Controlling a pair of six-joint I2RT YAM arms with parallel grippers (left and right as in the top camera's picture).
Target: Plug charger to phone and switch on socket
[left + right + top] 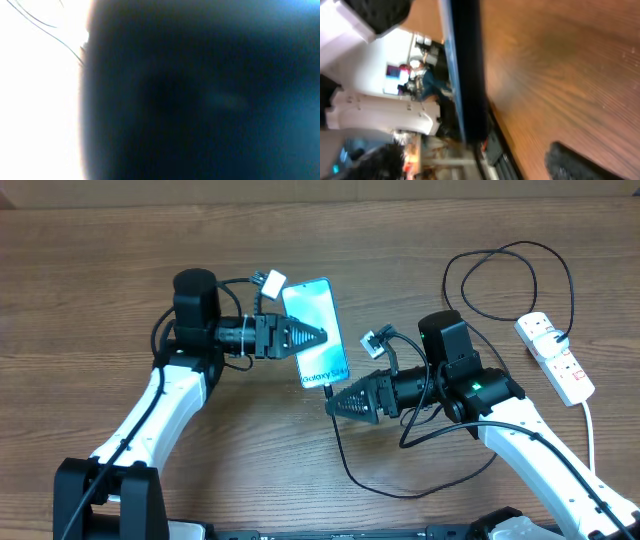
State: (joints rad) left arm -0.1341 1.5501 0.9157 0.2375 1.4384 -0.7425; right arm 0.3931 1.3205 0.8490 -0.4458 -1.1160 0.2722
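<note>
The phone point(318, 330), its blue screen lit, is tilted at the table's middle. My left gripper point(318, 336) reaches in from the left and is shut on its side edge. The left wrist view shows mostly a dark blue blur point(200, 90) of the phone, pressed close. The charger point(345, 465), a thin black cable, meets the phone's near end and loops over the table to the socket point(556, 358) at the right. My right gripper point(334, 402) sits just below that end, open. In the right wrist view its fingers point(570, 160) stand wide apart, with the phone's black edge point(467, 75) ahead.
The socket's thick white cord point(591, 430) runs toward the front right edge. Black cable loops point(510, 270) lie behind the right arm, and another loop point(430, 480) lies in front of it. Bare wooden tabletop point(90, 310) stretches to the left.
</note>
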